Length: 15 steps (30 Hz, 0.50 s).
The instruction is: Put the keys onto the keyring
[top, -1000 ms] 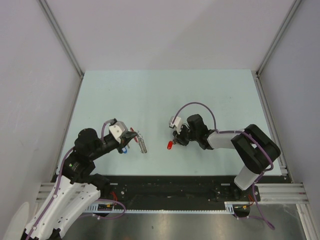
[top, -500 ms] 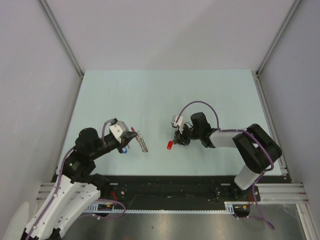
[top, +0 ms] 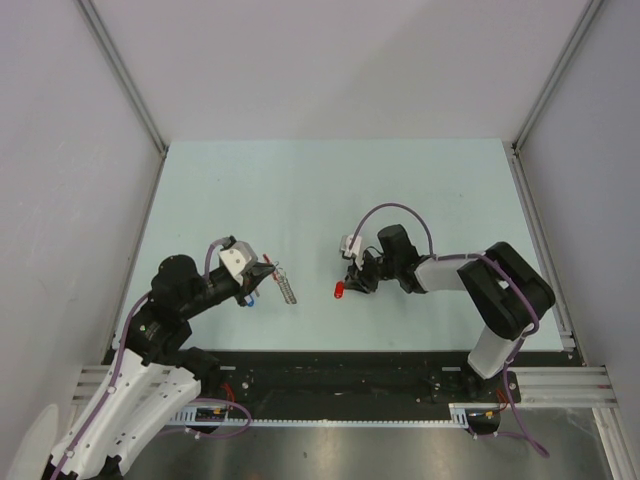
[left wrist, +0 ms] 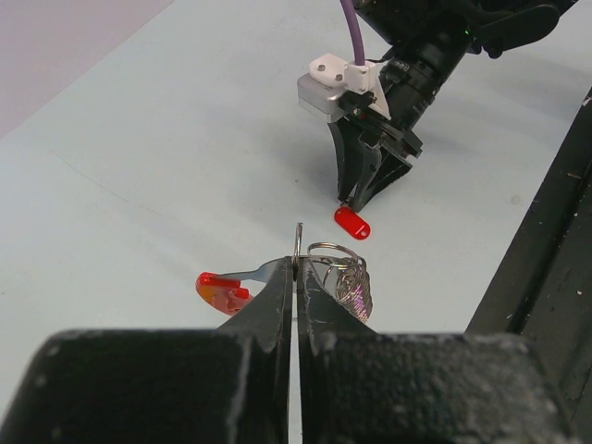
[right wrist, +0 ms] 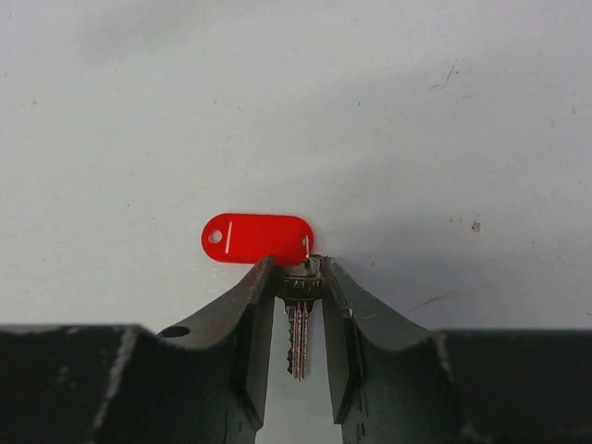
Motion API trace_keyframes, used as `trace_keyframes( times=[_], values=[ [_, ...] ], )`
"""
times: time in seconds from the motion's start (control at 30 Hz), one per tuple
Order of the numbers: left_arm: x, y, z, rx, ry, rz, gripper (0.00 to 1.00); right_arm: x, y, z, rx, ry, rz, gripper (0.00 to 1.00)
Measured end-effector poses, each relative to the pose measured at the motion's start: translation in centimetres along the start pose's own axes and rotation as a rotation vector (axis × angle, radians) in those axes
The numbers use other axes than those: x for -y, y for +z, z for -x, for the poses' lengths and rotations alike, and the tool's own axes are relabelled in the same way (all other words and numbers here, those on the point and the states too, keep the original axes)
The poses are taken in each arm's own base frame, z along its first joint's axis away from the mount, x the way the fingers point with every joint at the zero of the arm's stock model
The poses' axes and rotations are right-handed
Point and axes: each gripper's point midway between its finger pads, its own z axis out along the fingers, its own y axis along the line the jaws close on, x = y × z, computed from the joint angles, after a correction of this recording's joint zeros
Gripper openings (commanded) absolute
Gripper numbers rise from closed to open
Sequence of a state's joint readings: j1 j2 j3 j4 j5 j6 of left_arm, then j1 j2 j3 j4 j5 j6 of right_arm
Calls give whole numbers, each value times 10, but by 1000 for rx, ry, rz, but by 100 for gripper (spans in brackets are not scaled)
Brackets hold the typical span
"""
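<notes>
- The silver key point(right wrist: 298, 319) sits clamped between the fingers of the right gripper point(right wrist: 298, 274). Its head is at the fingertips and its blade runs back between the fingers toward the wrist.
- A red oval tag point(right wrist: 257, 239) hangs off the key's head, just past the fingertips and offset to their left in the right wrist view. It has a small hole at its far end.
- The keyring point(left wrist: 338, 257) is held by the left gripper point(left wrist: 296, 265), whose fingers are pressed together on a thin wire loop standing upright at the tips.
- Just right of those tips lies the ring's silvery coil with the grey chain strip point(left wrist: 357, 289). A red piece point(left wrist: 222, 291) with a silver stem hangs to their left, well above the table.
- Seen from above, a small blue piece point(top: 251, 297) lies just beside the left gripper point(top: 267, 269), on its near side.
- Beyond the left fingertips, the right gripper point(left wrist: 357, 198) points down at the pale table point(top: 300, 190), the red tag point(left wrist: 351, 222) just under its tips. The two grippers are near each other but apart.
</notes>
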State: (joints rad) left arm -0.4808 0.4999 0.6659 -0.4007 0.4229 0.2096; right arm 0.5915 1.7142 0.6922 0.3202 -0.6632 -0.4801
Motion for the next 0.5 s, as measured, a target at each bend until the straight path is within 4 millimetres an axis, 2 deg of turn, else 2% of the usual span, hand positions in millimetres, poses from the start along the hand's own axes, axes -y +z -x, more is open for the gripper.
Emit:
trace_keyframes(
  times=[0.17,0.37,0.5],
  values=[
    [0,1,-1,-3,-2,-1,0,2,2,1,1,-11,1,24],
    [0,1,-1,-5,-2,-1,0,3,1,0,-1,-12,0,7],
    [0,1,-1,-5,-2,-1,0,3,1,0,0,-12,4,0]
  ],
)
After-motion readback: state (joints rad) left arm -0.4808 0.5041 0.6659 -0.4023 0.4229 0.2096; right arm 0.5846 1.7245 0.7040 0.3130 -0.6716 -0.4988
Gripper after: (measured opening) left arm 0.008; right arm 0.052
